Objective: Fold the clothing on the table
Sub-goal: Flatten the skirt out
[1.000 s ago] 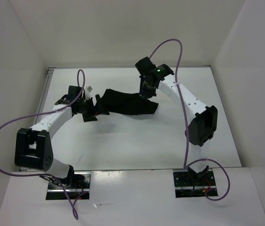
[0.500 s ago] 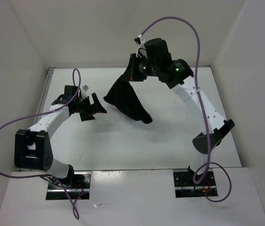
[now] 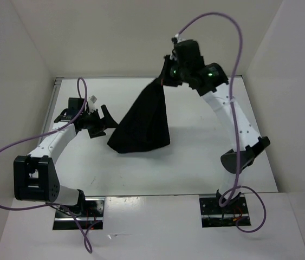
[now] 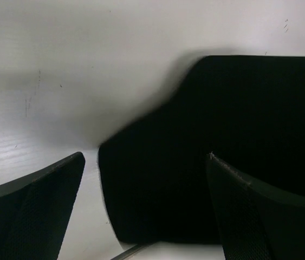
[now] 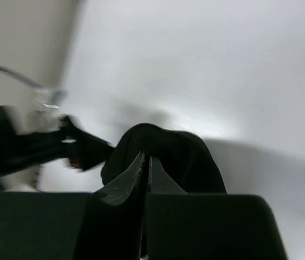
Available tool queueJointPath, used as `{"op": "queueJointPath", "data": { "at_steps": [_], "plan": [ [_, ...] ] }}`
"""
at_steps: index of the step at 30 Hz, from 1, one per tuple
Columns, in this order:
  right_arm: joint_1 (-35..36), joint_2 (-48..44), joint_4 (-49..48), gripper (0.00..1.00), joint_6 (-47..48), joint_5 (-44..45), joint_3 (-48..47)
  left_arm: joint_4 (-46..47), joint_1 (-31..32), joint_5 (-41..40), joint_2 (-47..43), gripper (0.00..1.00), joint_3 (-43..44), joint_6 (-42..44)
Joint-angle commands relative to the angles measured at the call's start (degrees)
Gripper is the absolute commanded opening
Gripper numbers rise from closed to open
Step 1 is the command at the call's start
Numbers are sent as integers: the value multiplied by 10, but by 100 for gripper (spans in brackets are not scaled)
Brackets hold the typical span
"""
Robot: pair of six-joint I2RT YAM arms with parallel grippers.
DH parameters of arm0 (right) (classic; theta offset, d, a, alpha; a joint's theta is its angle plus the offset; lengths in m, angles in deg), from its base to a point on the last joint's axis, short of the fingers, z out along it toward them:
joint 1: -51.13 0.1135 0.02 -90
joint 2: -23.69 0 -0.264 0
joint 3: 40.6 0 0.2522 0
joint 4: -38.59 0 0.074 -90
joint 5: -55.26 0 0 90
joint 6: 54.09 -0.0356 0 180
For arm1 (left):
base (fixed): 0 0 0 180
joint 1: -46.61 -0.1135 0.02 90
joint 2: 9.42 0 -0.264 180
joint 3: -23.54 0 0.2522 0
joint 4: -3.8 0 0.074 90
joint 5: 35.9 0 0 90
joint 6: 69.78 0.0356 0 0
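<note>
The black clothing [image 3: 141, 122] hangs as a long triangular drape from my right gripper [image 3: 166, 78], which is raised high over the back of the table [image 3: 195, 157] and shut on the cloth's top corner. The wide lower edge rests on or just above the table. In the right wrist view the fingers of the right gripper [image 5: 144, 157] are pressed together, with the clothing [image 5: 190, 157] bulging below them. My left gripper [image 3: 104, 116] stands open just left of the drape's lower edge. In the left wrist view the clothing [image 4: 222, 135] lies ahead of the left gripper [image 4: 145, 157], not gripped.
White upright walls [image 3: 27, 65] close in the table on the left, back and right. Purple cables [image 3: 217, 21] loop above both arms. The table's metal rim [image 3: 56, 86] shows at the back left corner.
My right arm has lifted the clothing off the table, up and toward the back, and it now hangs as a drape. The left gripper stayed open and shifted slightly.
</note>
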Motion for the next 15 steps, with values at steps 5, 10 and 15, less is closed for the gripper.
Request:
{"op": "queueJointPath", "data": {
  "at_steps": [5,10,15],
  "plan": [
    [-52,-93,30,0,-60,27,408,-6,-4,11,-19,99,1,10],
    [-60,-173,36,0,-112,5,604,6,-4,43,-5,99,-10,10],
    [-60,-162,36,0,-124,34,660,7,58,75,23,95,-10,25]
  ]
}}
